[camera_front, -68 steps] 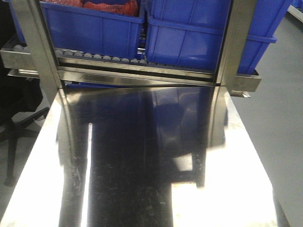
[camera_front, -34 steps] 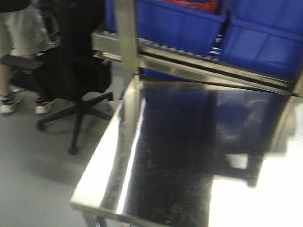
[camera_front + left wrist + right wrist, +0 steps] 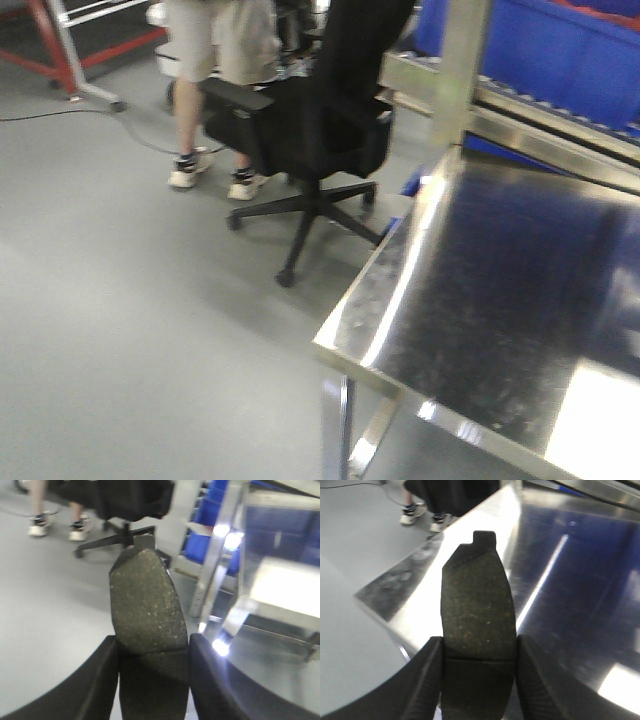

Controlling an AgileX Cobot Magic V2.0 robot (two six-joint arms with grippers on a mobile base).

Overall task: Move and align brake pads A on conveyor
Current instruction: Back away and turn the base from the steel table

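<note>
In the front view, a red metal frame point(image 3: 60, 45) stands in the upper left corner on the grey floor point(image 3: 130, 300). Right of it are the legs of a person point(image 3: 215, 40) in light shorts and pale shoes. A black office chair point(image 3: 320, 120) sits next, top centre. The shiny steel table point(image 3: 500, 290) fills the right half of the frame. Behind it, at the upper right, a roller rack point(image 3: 540, 110) carries a blue bin point(image 3: 560, 50).

In the left wrist view, the left gripper point(image 3: 152, 680) is clamped on the left brake pad point(image 3: 145, 610). Its dark fingers point(image 3: 95, 680) press both long edges near the centre groove. The speckled friction face looks at the camera and the pad points toward the top of the frame. It hangs over bare floor, left of the table edge.

In the right wrist view, the right gripper point(image 3: 477, 680) grips the right brake pad point(image 3: 477, 605) the same way. The backing-plate tab is uppermost, and the pad is above the table's near-left corner.
</note>
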